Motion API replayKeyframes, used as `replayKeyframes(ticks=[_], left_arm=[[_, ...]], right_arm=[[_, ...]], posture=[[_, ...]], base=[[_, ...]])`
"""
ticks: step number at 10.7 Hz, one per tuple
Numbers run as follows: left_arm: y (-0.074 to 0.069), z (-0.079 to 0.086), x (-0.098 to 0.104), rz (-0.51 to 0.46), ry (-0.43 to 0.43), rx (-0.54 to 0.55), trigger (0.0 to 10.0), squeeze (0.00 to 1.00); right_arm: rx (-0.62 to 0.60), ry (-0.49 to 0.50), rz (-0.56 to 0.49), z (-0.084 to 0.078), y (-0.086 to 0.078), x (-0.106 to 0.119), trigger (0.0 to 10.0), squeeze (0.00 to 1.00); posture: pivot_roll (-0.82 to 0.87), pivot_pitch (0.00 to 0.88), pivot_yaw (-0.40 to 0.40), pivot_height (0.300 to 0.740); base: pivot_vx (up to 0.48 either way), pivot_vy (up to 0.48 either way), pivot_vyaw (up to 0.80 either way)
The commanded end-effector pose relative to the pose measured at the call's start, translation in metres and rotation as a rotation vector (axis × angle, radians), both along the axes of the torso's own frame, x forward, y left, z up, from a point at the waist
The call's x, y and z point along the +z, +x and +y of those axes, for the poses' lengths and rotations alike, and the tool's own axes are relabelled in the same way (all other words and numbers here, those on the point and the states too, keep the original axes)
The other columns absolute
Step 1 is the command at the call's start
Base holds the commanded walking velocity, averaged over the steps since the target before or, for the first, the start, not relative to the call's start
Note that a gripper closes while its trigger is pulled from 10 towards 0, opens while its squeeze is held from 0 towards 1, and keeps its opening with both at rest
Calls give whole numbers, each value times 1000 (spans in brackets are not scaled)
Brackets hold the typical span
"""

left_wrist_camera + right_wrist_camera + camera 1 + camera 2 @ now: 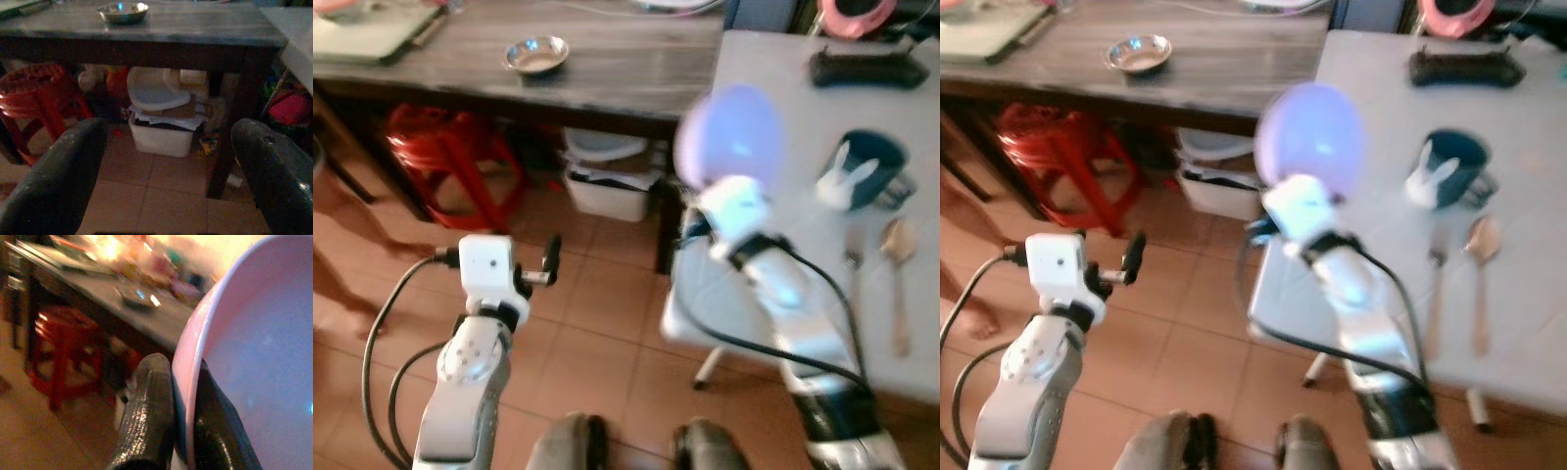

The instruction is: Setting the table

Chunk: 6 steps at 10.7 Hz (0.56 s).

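Observation:
My right gripper (183,396) is shut on the rim of a pale purple plastic bowl (729,132), holding it raised and on edge over the near left corner of the white table (783,88). The picture is blurred there. On that table stand a dark blue cup with a white rabbit figure (867,168), a fork (852,257) and a wooden spoon (898,279). My left gripper (551,259) is open, at about table height over the tiled floor, with nothing between its fingers (63,171).
A dark wooden table (607,69) on the left carries a small steel bowl (536,54). Under it are a red plastic stool (455,157) and a white bin (607,186). A black case (867,67) lies at the white table's far side. A person's bare leg (337,245) stands at the left.

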<state>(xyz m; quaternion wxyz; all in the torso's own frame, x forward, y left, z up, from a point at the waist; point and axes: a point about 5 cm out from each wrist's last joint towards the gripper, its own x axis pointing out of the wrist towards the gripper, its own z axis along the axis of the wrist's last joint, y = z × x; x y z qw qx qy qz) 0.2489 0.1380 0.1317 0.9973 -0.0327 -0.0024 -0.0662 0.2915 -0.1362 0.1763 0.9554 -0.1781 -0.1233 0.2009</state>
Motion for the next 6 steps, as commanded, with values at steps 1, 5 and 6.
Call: replayKeyframes(ticks=[1,5,6], left_arm=[[-1,3,0,-7,14,-6,10000,0],[-1,-4,1,-17,-2,-55,10000,0],[-1,-5,1,-23,2,-59,10000,0]], right_arm=[[-5,24,-14,0,-4,5,0,0],[-21,63,-18,4,-10,7,0,0],[-18,63,-17,5,-10,7,0,0]], posture=[[-1,152,65,740],[-2,151,64,740],[-2,153,63,740]], base=[[0,480,0],[0,458,0],[334,345,0]])
